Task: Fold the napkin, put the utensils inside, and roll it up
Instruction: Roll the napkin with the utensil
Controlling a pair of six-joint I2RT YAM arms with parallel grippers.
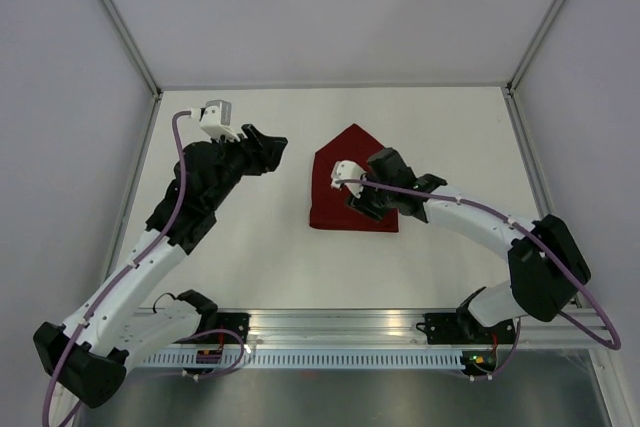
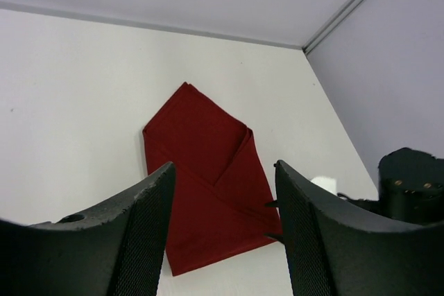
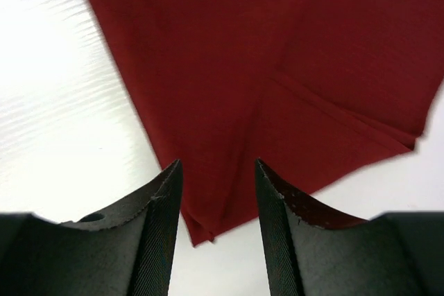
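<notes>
While folded napkin (image 1: 345, 147) lies on white table (image 1: 260, 257), grey walls (image 1: 330, 7) around, left fingers (image 2: 139, 240), right fingers (image 3: 156, 227) spread.

No readable text, label or number shows anywhere.

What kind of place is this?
Probably a robot test booth: a left arm and right arm bolted to a metal rail, plain walls around a white table, and one red napkin on it.

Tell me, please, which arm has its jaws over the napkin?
The right arm: its open jaws hang above the napkin, while the left arm holds its jaws over the table to the cloth's left.
</notes>
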